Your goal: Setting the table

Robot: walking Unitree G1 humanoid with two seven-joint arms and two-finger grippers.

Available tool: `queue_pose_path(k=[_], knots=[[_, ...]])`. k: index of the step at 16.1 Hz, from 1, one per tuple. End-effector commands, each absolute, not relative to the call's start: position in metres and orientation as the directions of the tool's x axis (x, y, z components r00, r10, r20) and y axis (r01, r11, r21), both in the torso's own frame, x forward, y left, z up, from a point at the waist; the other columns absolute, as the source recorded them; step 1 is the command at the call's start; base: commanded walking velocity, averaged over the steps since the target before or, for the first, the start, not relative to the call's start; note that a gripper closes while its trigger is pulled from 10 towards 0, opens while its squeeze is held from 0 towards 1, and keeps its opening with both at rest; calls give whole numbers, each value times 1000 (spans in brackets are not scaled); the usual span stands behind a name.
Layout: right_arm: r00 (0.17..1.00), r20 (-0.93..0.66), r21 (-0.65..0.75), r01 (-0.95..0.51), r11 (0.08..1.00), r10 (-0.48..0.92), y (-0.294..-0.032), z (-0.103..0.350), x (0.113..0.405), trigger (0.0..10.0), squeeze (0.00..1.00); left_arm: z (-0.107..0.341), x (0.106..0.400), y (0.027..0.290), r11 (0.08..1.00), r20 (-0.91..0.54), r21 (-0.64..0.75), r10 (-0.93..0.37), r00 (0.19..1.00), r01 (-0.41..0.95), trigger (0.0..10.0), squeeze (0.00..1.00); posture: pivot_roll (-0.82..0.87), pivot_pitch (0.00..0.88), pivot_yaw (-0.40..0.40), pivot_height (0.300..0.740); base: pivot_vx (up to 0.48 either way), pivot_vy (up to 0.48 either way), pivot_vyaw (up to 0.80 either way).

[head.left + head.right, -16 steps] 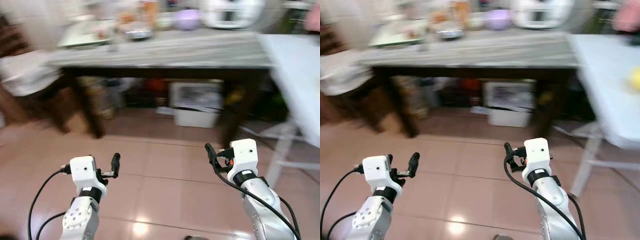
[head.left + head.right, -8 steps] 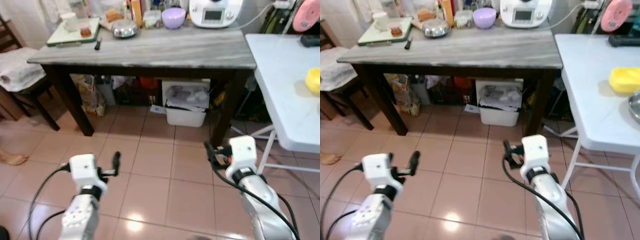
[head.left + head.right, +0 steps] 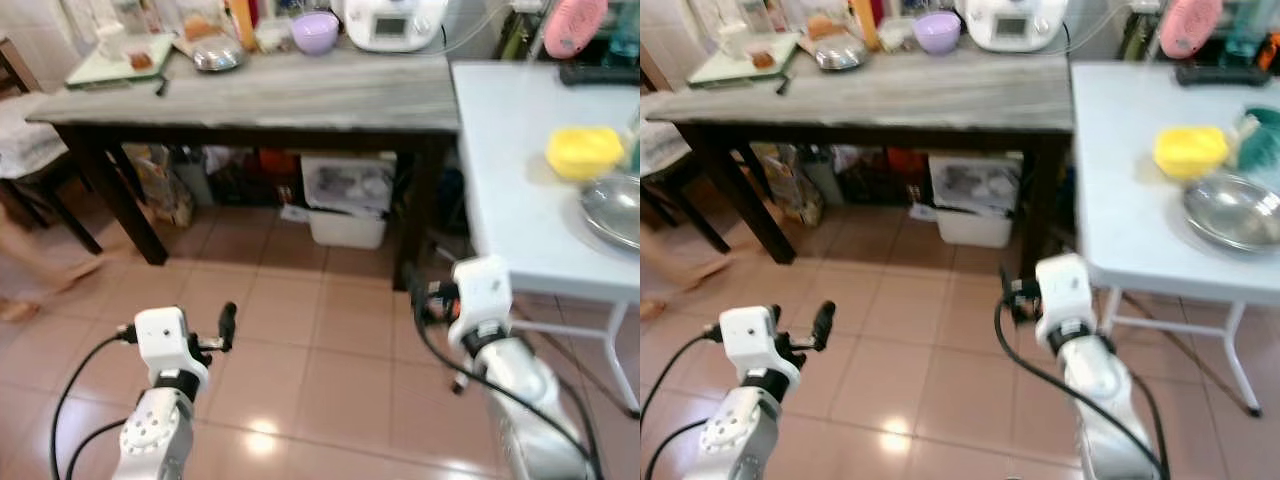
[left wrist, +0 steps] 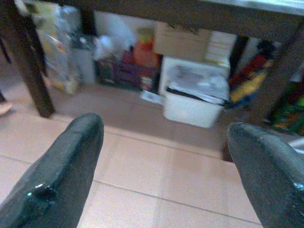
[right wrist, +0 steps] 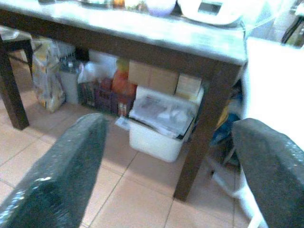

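While approaching: both arms empty, nothing grasped yet.
left end effector (image 4: 161,156): wide, over floor tiles.
right end effector (image 5: 166,156): wide, near white counter (image 3: 1120,200).
next: close in squarely on steel bowl (image 3: 1232,212).

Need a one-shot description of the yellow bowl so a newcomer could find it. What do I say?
Start at the white table on the robot's right, next to the dark-legged grey-topped table. Toward its far side sits the yellow bowl, just beyond a wide steel bowl. It is the table's one bright yellow item, smaller than the steel bowl.

White table (image 3: 1120,200) with yellow bowl (image 3: 1189,150), steel bowl (image 3: 1232,211) (grey-topped table (image 3: 940,95) beside)
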State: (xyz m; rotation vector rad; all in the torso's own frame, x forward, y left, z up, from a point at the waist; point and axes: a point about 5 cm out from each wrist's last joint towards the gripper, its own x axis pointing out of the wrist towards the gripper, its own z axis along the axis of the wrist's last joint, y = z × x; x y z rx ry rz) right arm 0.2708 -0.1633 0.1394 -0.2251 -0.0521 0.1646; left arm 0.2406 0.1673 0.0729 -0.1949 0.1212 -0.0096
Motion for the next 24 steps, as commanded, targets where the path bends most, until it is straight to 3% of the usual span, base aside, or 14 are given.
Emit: queue_pose_path(k=[1, 6, 13, 20, 24], knots=[[986, 76, -249, -129, 960, 152, -166, 148, 269, 10000, 0, 79, 241, 165, 980, -101, -197, -38, 994, 18, 10000, 0, -112, 120, 86, 740, 0, -319, 0], [994, 89, -290, -32, 956, 60, -182, 151, 264, 10000, 0, 95, 245, 161, 980, -49, -192, -68, 996, 58, 10000, 0, -125, 125, 92, 740, 0, -320, 0], [995, 78, -283, -39, 958, 63, -179, 150, 263, 10000, 0, 100, 248, 156, 977, -42, -202, -82, 996, 72, 10000, 0, -136, 126, 93, 740, 0, -311, -633], [996, 40, -220, -71, 973, 82, -174, 145, 265, 10000, 0, 108, 248, 161, 972, 8, -231, -32, 999, 33, 10000, 0, -125, 128, 88, 740, 0, 0, 0], [997, 26, -255, -67, 965, 76, -172, 144, 266, 10000, 0, 113, 247, 164, 978, 17, -207, -22, 1000, 25, 10000, 0, -121, 132, 89, 740, 0, 0, 0]])
